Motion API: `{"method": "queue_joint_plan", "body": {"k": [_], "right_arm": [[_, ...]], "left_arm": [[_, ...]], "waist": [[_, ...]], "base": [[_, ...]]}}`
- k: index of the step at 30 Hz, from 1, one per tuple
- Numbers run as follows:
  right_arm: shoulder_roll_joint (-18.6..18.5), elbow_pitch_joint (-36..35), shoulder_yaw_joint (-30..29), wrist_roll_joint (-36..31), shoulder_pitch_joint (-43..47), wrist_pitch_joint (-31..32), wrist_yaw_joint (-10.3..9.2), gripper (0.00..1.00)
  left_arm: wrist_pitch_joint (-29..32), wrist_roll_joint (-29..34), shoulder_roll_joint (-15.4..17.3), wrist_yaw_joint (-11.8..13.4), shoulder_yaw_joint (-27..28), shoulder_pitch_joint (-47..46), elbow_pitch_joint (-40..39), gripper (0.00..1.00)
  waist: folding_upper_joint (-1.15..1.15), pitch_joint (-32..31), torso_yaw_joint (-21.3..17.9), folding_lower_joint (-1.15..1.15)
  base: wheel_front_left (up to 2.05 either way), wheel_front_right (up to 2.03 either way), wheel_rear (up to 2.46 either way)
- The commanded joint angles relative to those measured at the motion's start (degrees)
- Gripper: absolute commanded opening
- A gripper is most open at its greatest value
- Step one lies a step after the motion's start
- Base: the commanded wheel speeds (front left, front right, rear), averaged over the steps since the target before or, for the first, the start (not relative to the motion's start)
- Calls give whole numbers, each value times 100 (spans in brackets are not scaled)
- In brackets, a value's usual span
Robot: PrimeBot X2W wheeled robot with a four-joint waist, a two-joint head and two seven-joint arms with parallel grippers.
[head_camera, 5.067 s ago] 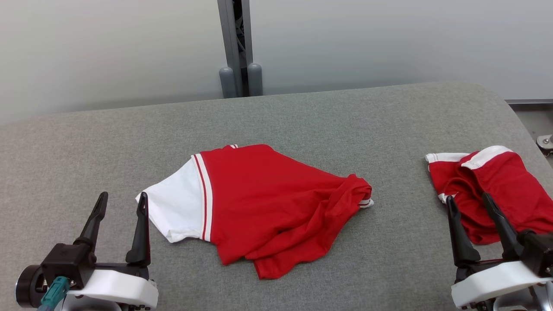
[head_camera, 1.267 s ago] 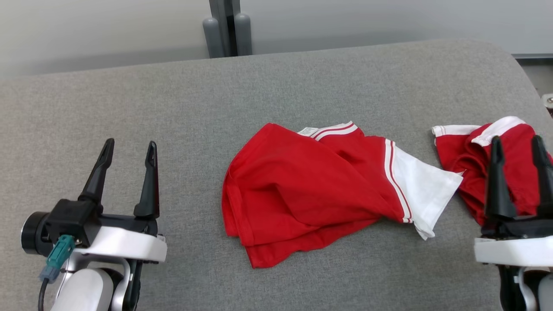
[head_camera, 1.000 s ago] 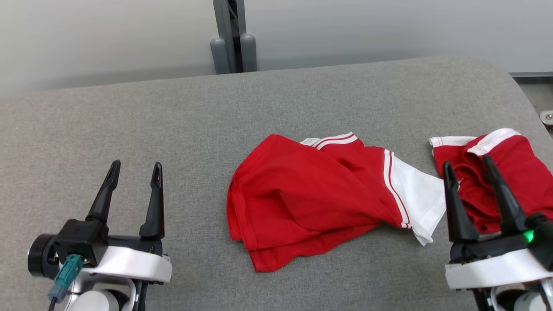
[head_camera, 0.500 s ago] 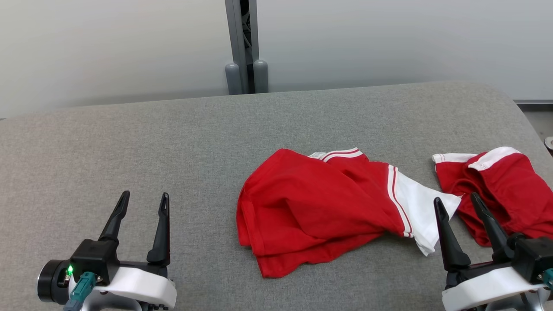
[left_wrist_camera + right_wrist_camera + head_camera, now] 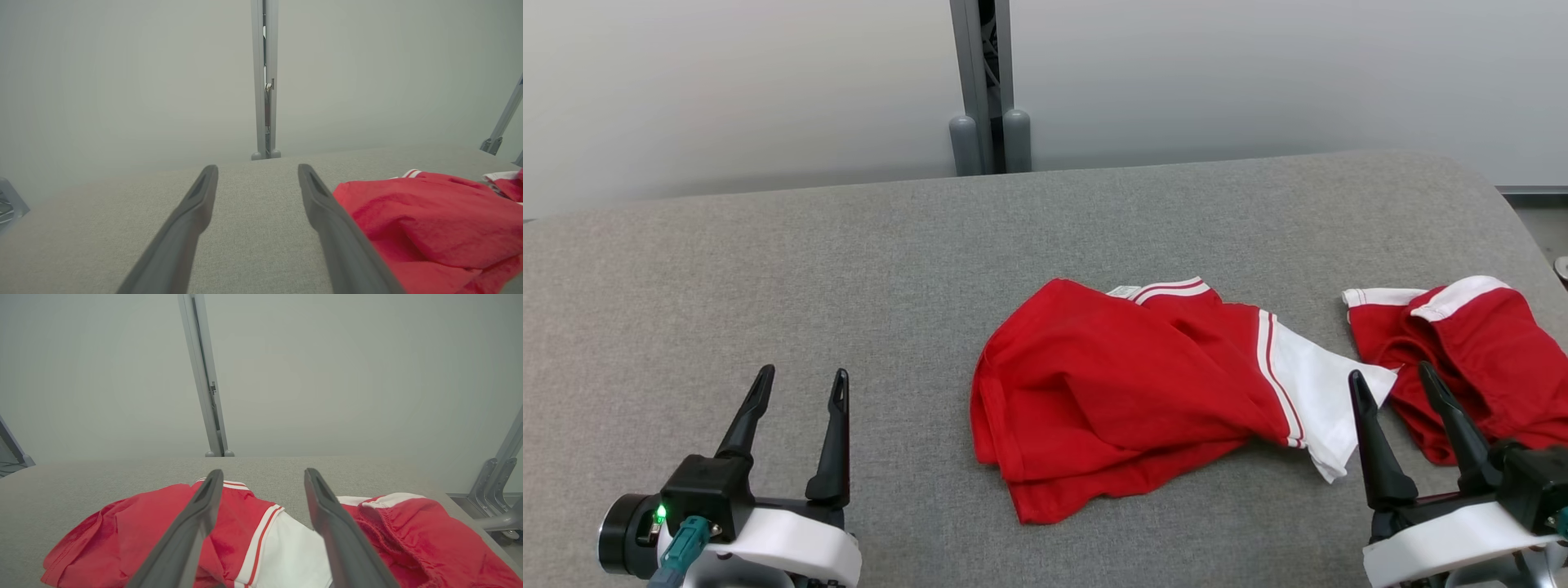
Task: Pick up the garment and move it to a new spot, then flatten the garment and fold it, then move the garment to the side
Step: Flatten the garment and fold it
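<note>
Red fabric of the garment [image 5: 1127,392] is lying crumpled on the grey table [image 5: 768,269], right of the middle in the head view, with its white sleeve [image 5: 1319,392] towards the right. A second red and white piece [image 5: 1486,351] is lying near it. The left pincer [image 5: 804,374] is being held wide open and empty, well apart from the garment. The right pincer [image 5: 1390,372] is also being held wide open, with nothing gripped, near the white sleeve.

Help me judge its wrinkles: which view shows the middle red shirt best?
Head view: the whole red shirt lies in sight from above. Right wrist view has it partly behind pincer fingers; left wrist view catches one red side.
</note>
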Motion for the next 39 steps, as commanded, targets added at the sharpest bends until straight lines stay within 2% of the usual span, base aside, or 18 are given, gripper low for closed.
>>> {"method": "queue_joint_plan", "body": {"k": [1, 6, 9, 14, 18, 20, 23, 24, 30, 39], "right_arm": [[-37, -31, -43, 1, -18, -15, 2, 100], [-36, -49, -51, 29, -59, -35, 2, 100], [-36, -56, -31, 52, -120, -44, 2, 100], [-37, -35, 61, 60, -257, -82, 2, 100], [-37, 24, 194, 110, -358, -126, 2, 100], [-38, 46, 245, 129, -384, -143, 2, 100], [-34, 147, 317, 211, -415, -223, 2, 100], [-34, 206, 367, 262, -475, -292, 2, 100], [-33, 428, 451, 426, -580, -514, 2, 100], [-34, 719, 529, 552, -696, -734, 2, 100]], "left_arm": [[7, -1, 20, 12, 0, -30, -24, 100], [13, 13, 20, 25, -31, -107, -70, 100], [61, 41, 11, -70, -121, -307, -64, 100], [547, -266, -72, -562, -431, -906, 238, 100], [1070, -534, -167, -964, -631, -1507, 783, 100], [1175, -581, -178, -1035, -660, -1644, 941, 100], [1459, -710, -192, -1261, -740, -2085, 1480, 100], [1567, -767, -177, -1383, -754, -2340, 1876, 100], [1822, -833, -122, -1685, -767, -3106, 3067, 100], [2011, -1010, -119, -1957, -849, -3897, 4591, 100]], "waist": [[0, 14, 5, 0], [0, 79, 28, 0], [0, 160, 13, 0], [0, 408, -187, 0], [0, 624, -514, 0], [0, 681, -618, 0], [0, 838, -909, 0], [0, 930, -1124, 0], [0, 1188, -1635, 0], [0, 1320, -1970, 0]], "base": [[0, 0, 0], [0, 0, 0], [0, 0, 0], [0, 0, 0], [0, 0, 0], [0, 0, 0], [0, 0, 0], [0, 0, 0], [0, 0, 0], [0, 0, 0]]}}
